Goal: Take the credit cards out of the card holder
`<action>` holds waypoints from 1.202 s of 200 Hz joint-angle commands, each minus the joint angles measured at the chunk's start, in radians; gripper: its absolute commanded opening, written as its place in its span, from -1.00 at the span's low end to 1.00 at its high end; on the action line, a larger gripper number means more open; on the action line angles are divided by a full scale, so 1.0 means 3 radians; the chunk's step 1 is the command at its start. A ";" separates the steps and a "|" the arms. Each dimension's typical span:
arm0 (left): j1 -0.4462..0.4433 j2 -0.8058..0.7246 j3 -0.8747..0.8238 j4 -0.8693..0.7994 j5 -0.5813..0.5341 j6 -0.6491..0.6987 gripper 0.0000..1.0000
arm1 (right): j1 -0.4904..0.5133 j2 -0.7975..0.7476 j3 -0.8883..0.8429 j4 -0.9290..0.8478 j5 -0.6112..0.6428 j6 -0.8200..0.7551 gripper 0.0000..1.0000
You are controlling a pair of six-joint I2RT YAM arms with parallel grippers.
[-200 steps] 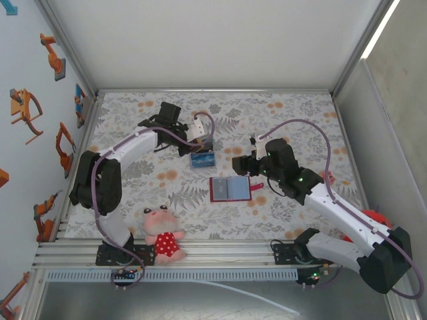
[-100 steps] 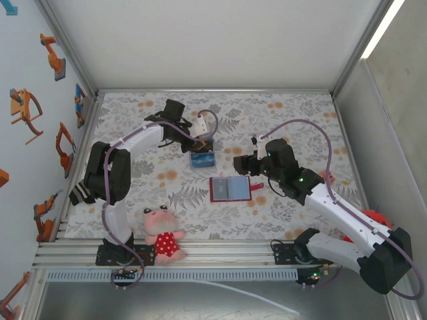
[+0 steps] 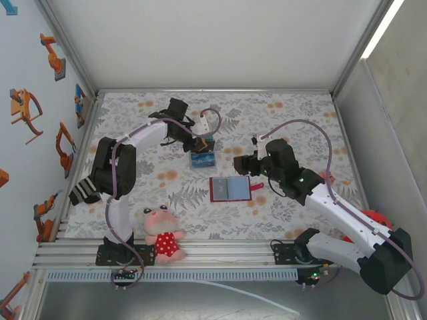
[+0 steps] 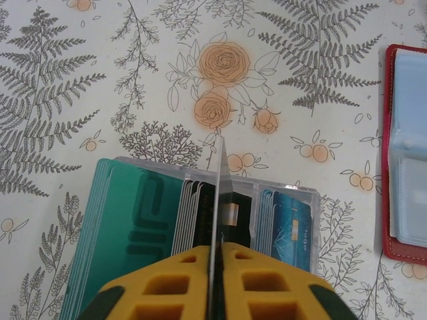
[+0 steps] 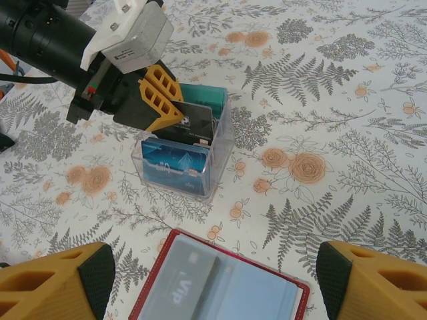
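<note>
Elbow of the left arm (image 3: 110, 167) has swung inward; right arm (image 3: 333, 207) and red wallet (image 3: 230, 189) unchanged. Left gripper (image 4: 217, 252): jaws narrow, pinching a dark card (image 5: 197, 124) edge-on and upright, its lower edge in the middle slot of the clear box (image 5: 223, 143). Teal cards (image 4: 133, 220) on one side, blue cards (image 4: 291, 223) on the other; all thin, glossy, stiff. Right gripper (image 3: 242, 164): jaws wide, empty, just beyond the wallet. Wallet open flat, long axis left-right, cloudy plastic pockets, a card showing in one. Right arm is nearer; next pull probably its job.
</note>
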 commanded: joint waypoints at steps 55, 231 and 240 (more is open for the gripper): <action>0.0039 -0.0058 0.0103 -0.0163 -0.0064 -0.0046 -0.49 | 0.0002 0.0054 0.0138 -0.0004 -0.0031 0.0036 0.55; 0.0014 -0.3100 -0.2819 0.2508 -0.0923 -0.2904 0.94 | 0.0507 0.1087 0.0550 -0.0843 0.0330 0.0691 0.05; 0.0013 -0.3204 -0.2914 0.2521 -0.1002 -0.3034 0.94 | 0.0592 0.1191 0.0609 -0.0872 0.0347 0.0710 -0.02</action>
